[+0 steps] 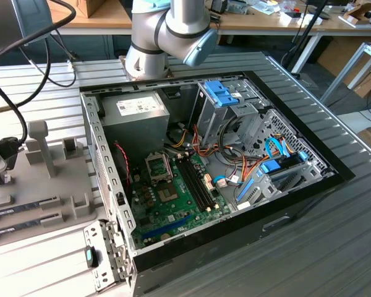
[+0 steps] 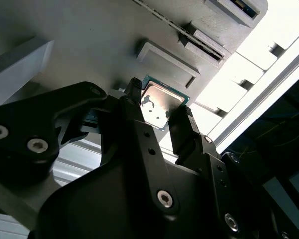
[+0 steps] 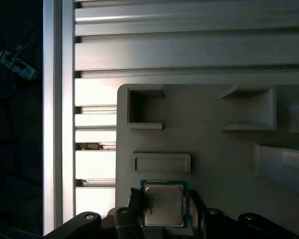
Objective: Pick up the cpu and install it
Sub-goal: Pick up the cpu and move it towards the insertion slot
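In the exterior view, the open black computer case (image 1: 309, 198) holds a green motherboard (image 1: 173, 207) whose square metal socket frame (image 1: 158, 167) looks unfilled. In the second wrist view, the black two-fingered gripper (image 2: 158, 102) appears to pinch the small flat square cpu (image 2: 162, 105), silver-grey with a thin green rim, on the grey moulded tray (image 2: 89, 40). In the first wrist view, the cpu (image 3: 163, 204) lies on the tray (image 3: 214, 159). The pick-up step is in hand, and it likely calls for a level, even hold.

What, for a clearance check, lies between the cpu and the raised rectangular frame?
Only bare grey tray separates cpu and frame, in the first wrist view.
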{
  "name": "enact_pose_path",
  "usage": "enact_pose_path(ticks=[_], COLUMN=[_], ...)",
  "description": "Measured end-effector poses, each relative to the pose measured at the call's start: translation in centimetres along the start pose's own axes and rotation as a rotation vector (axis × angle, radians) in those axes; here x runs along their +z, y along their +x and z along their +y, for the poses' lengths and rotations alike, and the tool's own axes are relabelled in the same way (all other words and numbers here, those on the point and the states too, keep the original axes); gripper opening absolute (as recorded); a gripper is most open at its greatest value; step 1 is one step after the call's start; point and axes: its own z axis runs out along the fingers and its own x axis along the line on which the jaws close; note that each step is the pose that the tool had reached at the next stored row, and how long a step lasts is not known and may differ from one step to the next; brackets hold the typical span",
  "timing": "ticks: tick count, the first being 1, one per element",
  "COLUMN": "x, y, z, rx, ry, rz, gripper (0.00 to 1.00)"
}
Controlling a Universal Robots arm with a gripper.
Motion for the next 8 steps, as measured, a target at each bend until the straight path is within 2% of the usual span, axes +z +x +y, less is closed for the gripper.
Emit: enact_pose_path(ticks=[8], x=[-0.25], y=[0.01], z=[0.01], rx=[0.000], ry=[0.0000], rz=[0.0000], gripper=[0.47])
